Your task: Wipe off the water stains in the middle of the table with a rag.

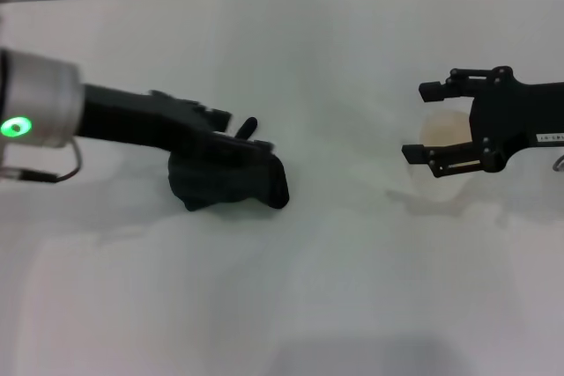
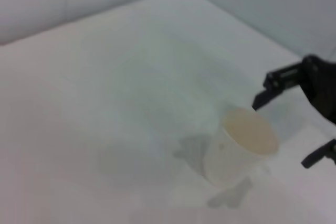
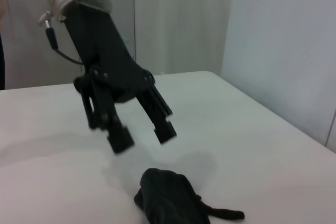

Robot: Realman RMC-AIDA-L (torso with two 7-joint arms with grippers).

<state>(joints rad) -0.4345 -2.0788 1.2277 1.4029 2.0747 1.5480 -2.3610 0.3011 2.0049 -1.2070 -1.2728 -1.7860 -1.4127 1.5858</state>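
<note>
Rag: the black rag [image 1: 231, 184] lay crumpled on the white surface [image 1: 335, 288], well to the left of the cup, with a narrow tail sticking out from it in your right wrist view [image 3: 176, 203].
Left claw: your left claw [image 1: 251, 140] hung well above the rag, on the rag's far edge in the head view. The right wrist view [image 3: 143, 135] showed it clear of the cloth, with a gap of bare surface between fingertips and rag.
Left claw state: its two fingers [image 3: 119, 139] stood spread apart and gripped nothing.
Left arm: it reached in from the rag's left side, with a green light lit on the silver wrist ring [image 1: 16, 126].
Cup: a translucent white plastic cup [image 1: 445, 143] stood upright on the surface, far to the right of the rag; your left wrist view [image 2: 239, 145] showed its open mouth and a pale tan inside.
Right claw: your right claw [image 1: 423, 121] hung above the cup, its fingers not around it.
Right claw state: its fingers [image 1: 436, 88] were spread wide and did not touch the cup wall.
Shadows: faint greyish shadows lay on the surface right beside the cup's base, on the side toward the rag; a dull shadow [image 1: 414, 204] showed just in front of the cup in the head view.
</note>
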